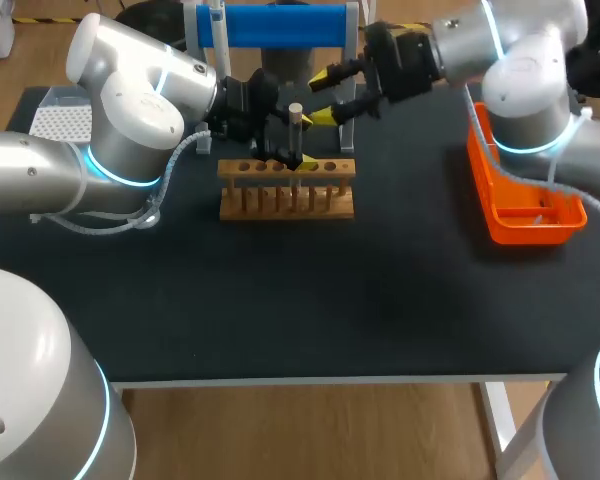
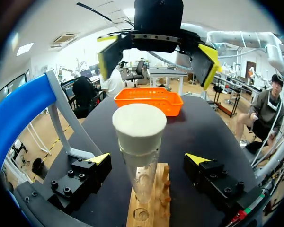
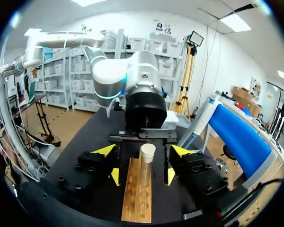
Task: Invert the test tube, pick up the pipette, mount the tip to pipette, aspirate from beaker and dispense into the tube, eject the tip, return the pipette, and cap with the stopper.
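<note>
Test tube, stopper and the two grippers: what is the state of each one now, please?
test tube: upright in the wooden rack, capped.
stopper: seated in the tube's mouth.
left gripper: fingers open, flanking the tube without touching.
right gripper: fingers open, holding nothing.

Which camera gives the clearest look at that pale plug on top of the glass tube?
The left wrist view: the stopper is close up and unobstructed, seated in the test tube. The right wrist view shows it farther off and smaller. The head view shows only a tiny pale cap from above.
</note>
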